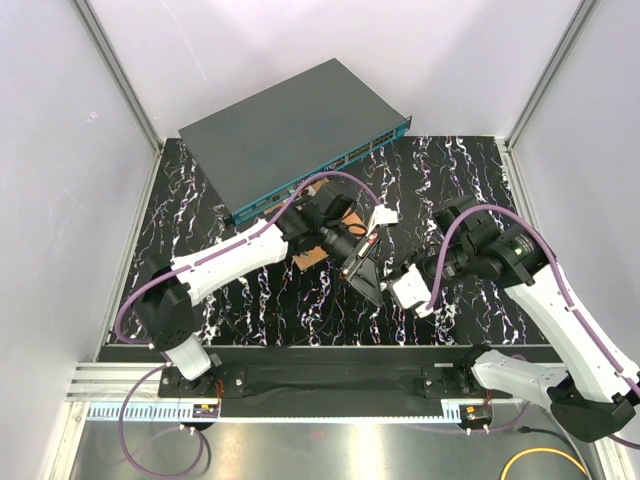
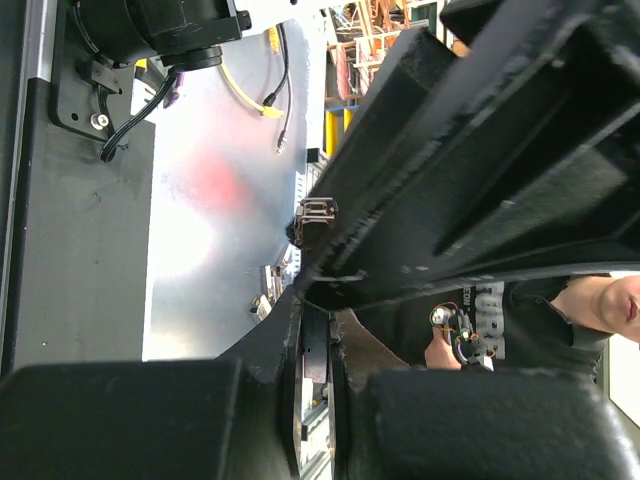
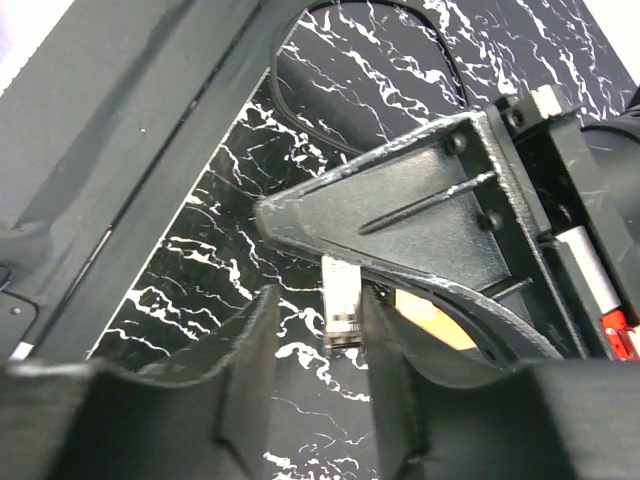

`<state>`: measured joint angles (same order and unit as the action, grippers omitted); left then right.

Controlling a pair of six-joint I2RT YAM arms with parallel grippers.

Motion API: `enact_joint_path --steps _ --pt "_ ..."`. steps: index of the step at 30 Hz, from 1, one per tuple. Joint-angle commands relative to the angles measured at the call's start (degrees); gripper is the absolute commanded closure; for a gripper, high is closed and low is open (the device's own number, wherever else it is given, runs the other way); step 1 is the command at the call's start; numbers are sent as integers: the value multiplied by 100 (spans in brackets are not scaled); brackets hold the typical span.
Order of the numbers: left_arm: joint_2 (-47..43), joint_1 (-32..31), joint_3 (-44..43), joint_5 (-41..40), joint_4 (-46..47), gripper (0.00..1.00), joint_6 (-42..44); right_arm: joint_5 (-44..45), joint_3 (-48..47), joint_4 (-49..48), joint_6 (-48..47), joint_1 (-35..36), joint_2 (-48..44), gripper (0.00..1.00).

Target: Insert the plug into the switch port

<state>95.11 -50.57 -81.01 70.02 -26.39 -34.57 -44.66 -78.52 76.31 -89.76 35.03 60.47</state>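
The switch [image 1: 290,130] is a flat dark grey box at the back of the table, its teal front face [image 1: 330,172] turned toward the arms. My left gripper [image 1: 368,282] is at mid-table, shut on the plug. The plug [image 3: 342,305] is a small silver metal piece sticking out from the left gripper's black fingers [image 3: 400,230]. It shows as a thin dark strip [image 2: 314,350] between the left jaws [image 2: 318,330]. My right gripper [image 3: 315,330] is open with the plug between its fingers, close to the right-hand finger [image 3: 385,350]. In the top view the right gripper [image 1: 392,272] meets the left one.
A copper-brown board [image 1: 312,256] lies on the black marbled mat [image 1: 250,300] under the left arm and shows behind the left gripper [image 3: 435,325]. Purple cables [image 1: 340,178] loop over both arms. White walls enclose the table. A person [image 2: 600,300] stands beyond the table.
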Motion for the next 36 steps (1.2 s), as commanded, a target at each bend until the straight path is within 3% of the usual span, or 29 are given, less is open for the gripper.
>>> enact_joint_path --steps 1,4,14,24,25,26,27,29,32,35,36 --pt "-19 -15 -222 223 240 100 -59 221 56 -134 283 109 0 58" --pt "-36 -6 -213 214 222 100 -41 309 109 -205 406 145 0 63" --pt "-63 -15 -213 188 222 100 -41 643 223 -468 670 198 9 62" --pt "-45 -6 -169 91 345 100 -208 749 293 -696 758 303 -17 75" --pt "-54 -6 -161 91 363 97 -226 792 311 -723 784 329 -35 87" --pt "-63 -15 -160 91 389 81 -226 810 337 -775 897 347 -26 93" --pt "-80 -15 -169 117 424 75 -209 836 346 -872 942 364 -44 99" --pt "-141 11 -213 74 407 64 -51 898 346 -925 1056 382 -52 100" --pt "-247 178 -397 -110 49 60 300 977 434 -1153 1459 382 -175 100" --pt "-256 572 -1090 -566 -785 47 1214 1091 609 -1478 2099 382 -360 100" --pt "-265 705 -1484 -647 -919 35 1337 1126 645 -1670 2294 382 -404 100"
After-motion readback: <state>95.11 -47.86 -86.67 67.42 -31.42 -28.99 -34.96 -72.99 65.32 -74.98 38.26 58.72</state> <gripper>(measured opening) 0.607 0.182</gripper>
